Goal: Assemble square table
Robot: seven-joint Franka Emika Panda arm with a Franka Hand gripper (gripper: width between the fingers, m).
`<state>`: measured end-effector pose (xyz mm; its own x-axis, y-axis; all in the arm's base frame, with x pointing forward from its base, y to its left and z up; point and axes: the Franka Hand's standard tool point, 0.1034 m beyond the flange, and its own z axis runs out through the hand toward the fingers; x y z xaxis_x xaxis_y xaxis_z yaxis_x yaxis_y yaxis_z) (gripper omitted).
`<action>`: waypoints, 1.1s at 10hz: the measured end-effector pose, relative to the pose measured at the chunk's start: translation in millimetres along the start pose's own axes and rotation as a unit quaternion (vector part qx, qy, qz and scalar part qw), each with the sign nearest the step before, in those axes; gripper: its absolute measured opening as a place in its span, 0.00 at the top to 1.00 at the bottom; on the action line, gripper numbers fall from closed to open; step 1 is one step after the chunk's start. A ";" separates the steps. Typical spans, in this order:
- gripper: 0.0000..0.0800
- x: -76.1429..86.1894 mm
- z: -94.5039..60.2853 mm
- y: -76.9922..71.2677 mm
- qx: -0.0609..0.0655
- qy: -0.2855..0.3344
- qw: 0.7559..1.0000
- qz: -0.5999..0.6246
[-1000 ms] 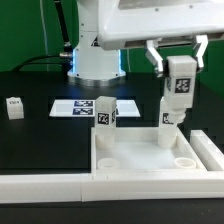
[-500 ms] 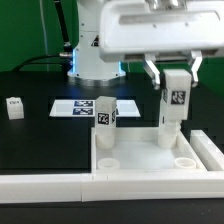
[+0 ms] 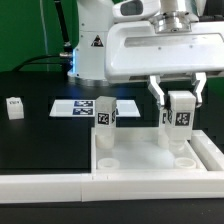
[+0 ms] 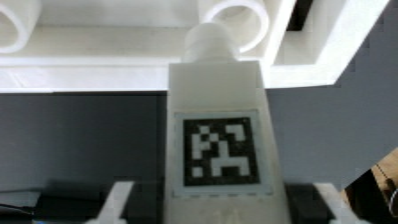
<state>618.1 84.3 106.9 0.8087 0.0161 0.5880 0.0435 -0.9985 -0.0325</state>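
The white square tabletop (image 3: 140, 152) lies rim up near the front, with round sockets in its corners. One tagged leg (image 3: 106, 113) stands upright at its far left corner. My gripper (image 3: 180, 108) is shut on a second tagged leg (image 3: 181, 116). It holds the leg upright over the near right corner, the lower end still above the socket. In the wrist view the held leg (image 4: 217, 130) runs between my fingers (image 4: 121, 200), its tip near a round socket (image 4: 235, 18). A third leg (image 3: 14, 107) lies far to the exterior view's left.
The marker board (image 3: 76, 106) lies flat behind the tabletop. A long white wall (image 3: 45, 186) runs along the front edge, touching the tabletop. The arm's base (image 3: 95, 55) stands at the back.
My gripper has come down with the leg, from well above the tabletop toward its near right corner socket. Nothing else has moved.
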 end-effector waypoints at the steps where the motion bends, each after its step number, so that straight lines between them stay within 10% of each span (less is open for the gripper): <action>1: 0.64 -4.5 5.4 -4.4 0.003 -0.004 1.000 -0.001; 11: 0.64 -19.5 22.8 -13.8 0.005 -0.013 1.000 -0.006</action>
<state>615.1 99.0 77.4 0.8227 0.0299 0.5678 0.0599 -0.9976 -0.0343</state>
